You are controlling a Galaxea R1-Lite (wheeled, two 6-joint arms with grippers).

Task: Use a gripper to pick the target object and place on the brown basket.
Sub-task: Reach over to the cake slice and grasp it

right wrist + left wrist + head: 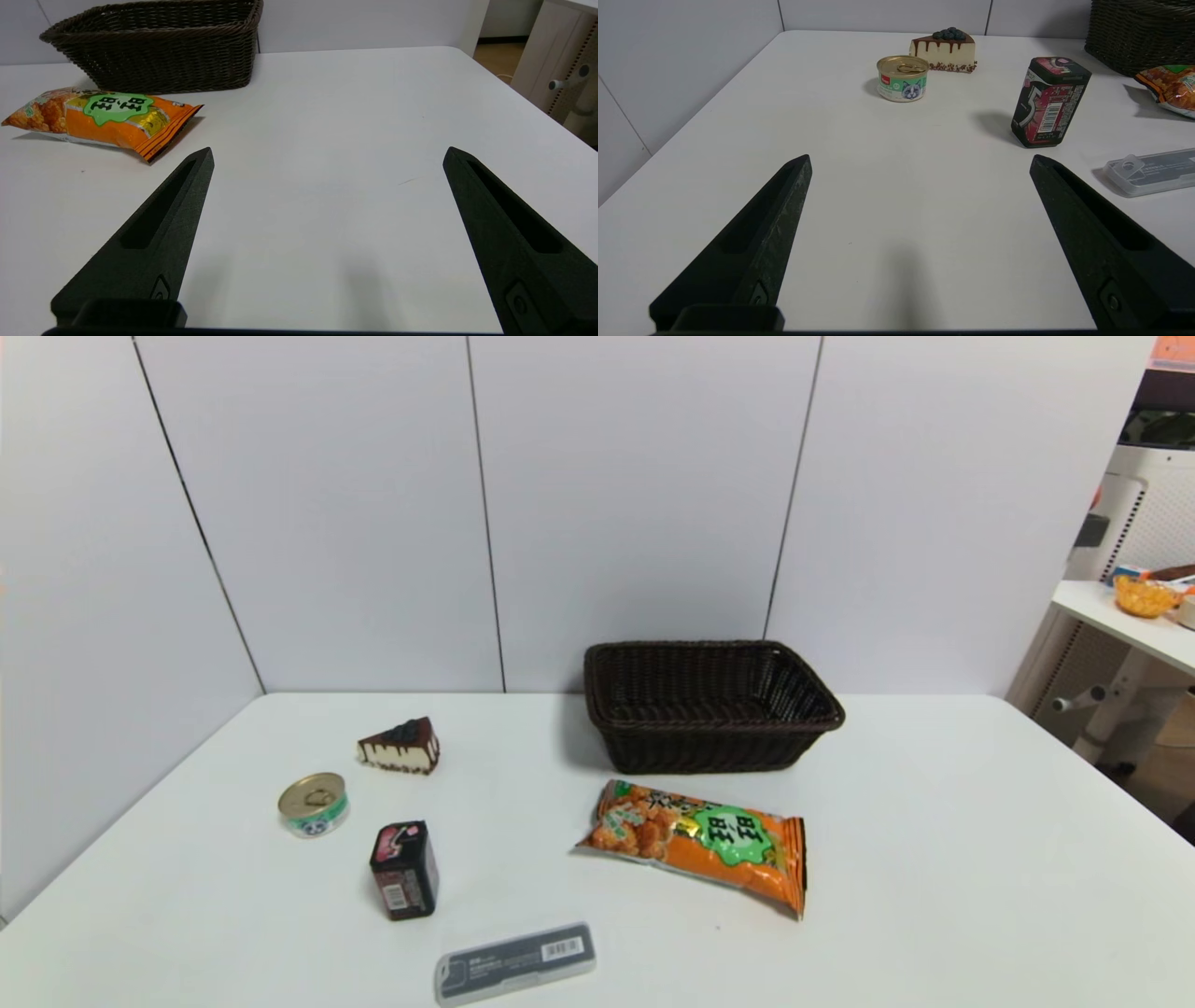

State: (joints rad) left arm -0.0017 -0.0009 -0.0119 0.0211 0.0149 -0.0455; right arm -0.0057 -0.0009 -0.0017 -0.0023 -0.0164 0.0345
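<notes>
The cake wedge [400, 746] with chocolate icing and dark berries on top sits on the white table at the back left; it also shows in the left wrist view [944, 50]. The brown wicker basket [711, 706] stands empty at the back middle, and shows in the right wrist view [159, 46] and partly in the left wrist view [1141, 32]. My left gripper [920, 161] is open and empty, low over the near left table, well short of the cake. My right gripper [328, 156] is open and empty over the near right table. Neither arm shows in the head view.
A gold-lidded tin [314, 805] and a dark box with a pink label [404, 870] stand near the cake. An orange snack bag [700, 845] lies in front of the basket. A grey plastic case [515, 963] lies at the front edge. Wall panels close off the back and left.
</notes>
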